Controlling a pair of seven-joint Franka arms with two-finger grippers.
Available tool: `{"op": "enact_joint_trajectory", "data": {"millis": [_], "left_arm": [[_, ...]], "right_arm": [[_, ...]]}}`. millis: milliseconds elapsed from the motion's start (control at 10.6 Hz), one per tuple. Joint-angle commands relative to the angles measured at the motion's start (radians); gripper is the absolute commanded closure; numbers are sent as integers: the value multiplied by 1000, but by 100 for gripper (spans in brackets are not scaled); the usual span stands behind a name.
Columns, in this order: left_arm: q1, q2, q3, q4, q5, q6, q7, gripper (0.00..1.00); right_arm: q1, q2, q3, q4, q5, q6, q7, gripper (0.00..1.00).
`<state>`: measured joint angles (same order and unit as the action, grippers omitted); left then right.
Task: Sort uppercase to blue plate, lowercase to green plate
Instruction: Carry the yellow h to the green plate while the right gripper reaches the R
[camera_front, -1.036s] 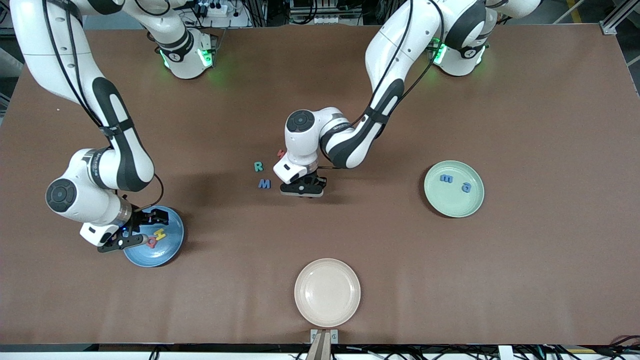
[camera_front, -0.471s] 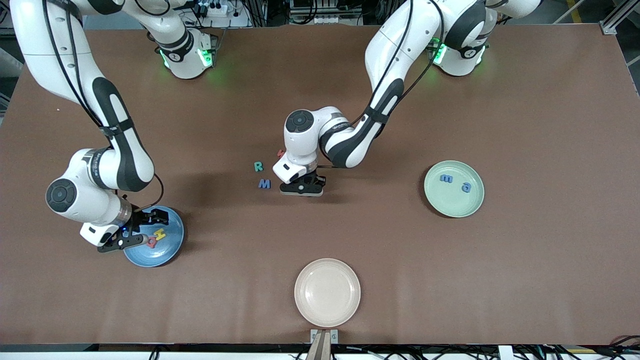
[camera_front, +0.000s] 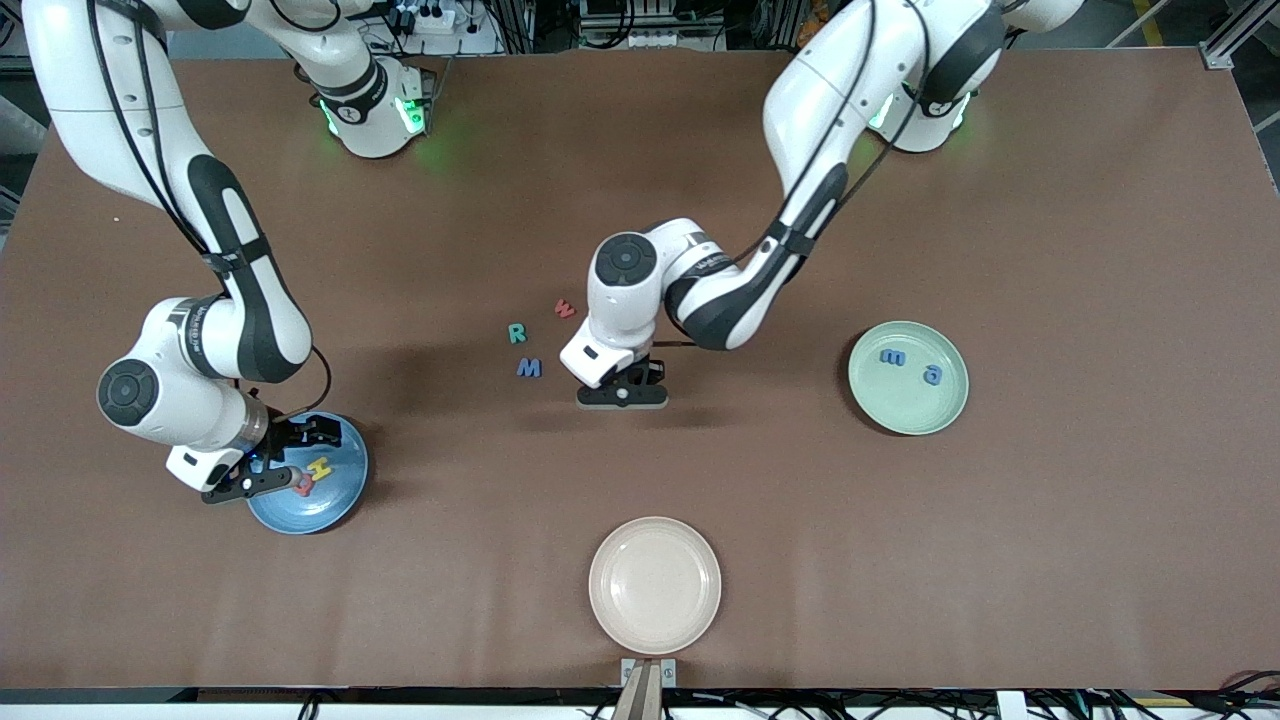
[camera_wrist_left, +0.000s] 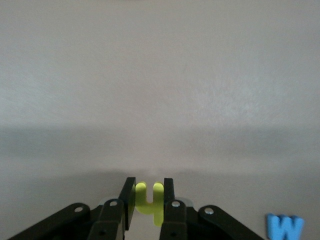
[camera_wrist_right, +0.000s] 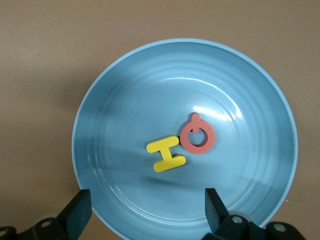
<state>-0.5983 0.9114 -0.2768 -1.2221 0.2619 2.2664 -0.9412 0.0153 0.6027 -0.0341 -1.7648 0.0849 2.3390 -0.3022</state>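
Front view: we see left gripper (camera_front: 622, 397) mid-table beside blue M (camera_front: 529, 368), teal R (camera_front: 517, 333), red w (camera_front: 565, 309); right gripper (camera_front: 268, 462) over blue plate (camera_front: 335, 505); green plate (camera_front: 905, 405) holds two blue letters (camera_front: 911, 365).

Left wrist view: fingers (camera_wrist_left: 129, 201) pinching yellow h (camera_wrist_left: 150, 201).

Right wrist view: jaws spread over yellow H (camera_wrist_right: 166, 153), red Q (camera_wrist_right: 198, 134).

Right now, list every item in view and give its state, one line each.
left gripper: jaws shut on yellow h, over the table middle
right gripper: jaws open, over blue plate
blue plate: holds yellow H and red Q
green plate: holds two blue letters
beige plate: empty
R, M, red w: loose on the table
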Motion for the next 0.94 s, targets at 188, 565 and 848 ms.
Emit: {"op": "enact_joint_trajectory", "data": {"millis": [188, 565, 848], "left_arm": [[334, -130, -275, -42, -20, -220, 137, 87], [721, -147, -595, -127, -7, -428, 254, 87], [992, -305, -731, -366, -12, -430, 375, 87]], "right_arm": [[44, -12, 10, -1, -5, -37, 155, 0], [136, -14, 25, -22, 19, -49, 363, 0], [216, -66, 26, -112, 22, -14, 417, 0]]}}
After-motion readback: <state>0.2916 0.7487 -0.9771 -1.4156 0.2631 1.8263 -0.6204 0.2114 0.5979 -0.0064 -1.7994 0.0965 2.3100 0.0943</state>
